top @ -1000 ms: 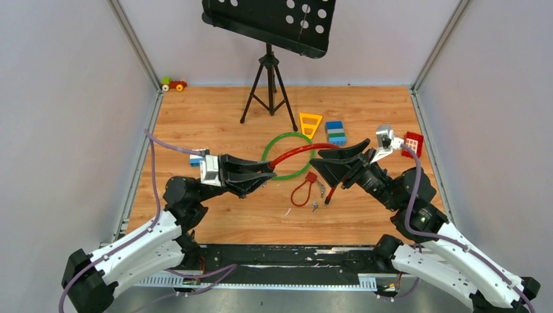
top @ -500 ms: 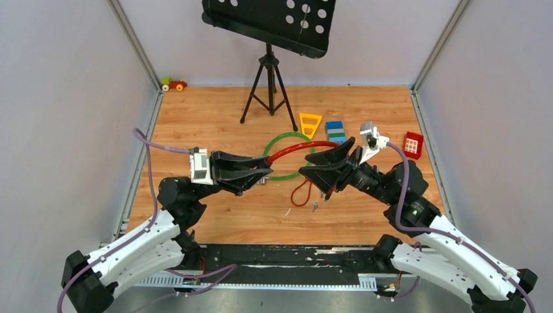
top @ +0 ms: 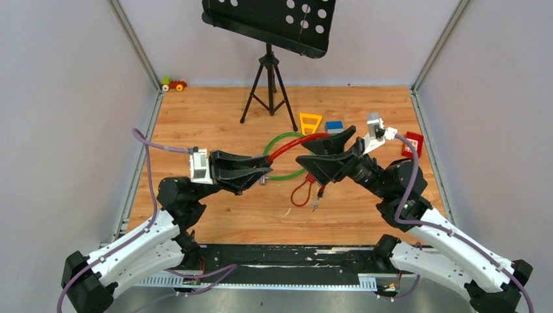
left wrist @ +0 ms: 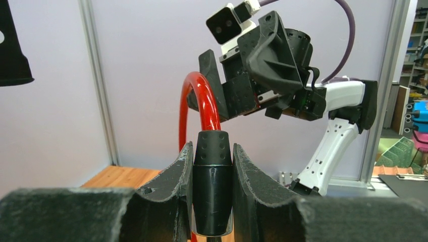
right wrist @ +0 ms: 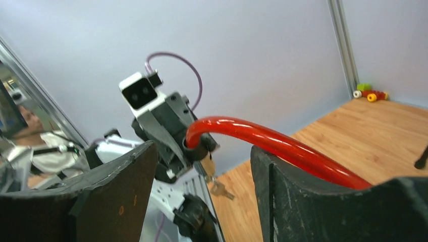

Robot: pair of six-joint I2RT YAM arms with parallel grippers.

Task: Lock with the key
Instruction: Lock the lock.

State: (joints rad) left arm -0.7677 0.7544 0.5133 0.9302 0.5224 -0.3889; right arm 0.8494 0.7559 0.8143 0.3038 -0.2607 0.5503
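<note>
My left gripper (top: pixel 263 173) (left wrist: pixel 212 151) is shut on the black lock barrel (left wrist: pixel 212 191) at one end of the red cable (top: pixel 293 145) (left wrist: pixel 204 101). The cable arches up and over to my right gripper (top: pixel 305 162) (right wrist: pixel 203 148). That gripper is open, and the red cable (right wrist: pixel 282 146) runs across the top of one finger (right wrist: pixel 282 201) with nothing between the jaws. In the right wrist view a small silvery key (right wrist: pixel 218 187) dangles below the barrel (right wrist: pixel 196 147). The two grippers face each other, a short way apart.
A green cable ring (top: pixel 279 136) lies under the red cable. A small red padlock loop (top: pixel 300 193) and a tiny grey metal piece (top: pixel 315 205) lie on the wooden floor. Behind stand a tripod (top: pixel 268 85), a yellow triangle (top: pixel 310 122), a blue block (top: pixel 334 126) and a red block (top: pixel 412 143).
My right gripper has moved left toward the left gripper and its jaws have spread wider. The left gripper rose slightly, still shut on the barrel.
</note>
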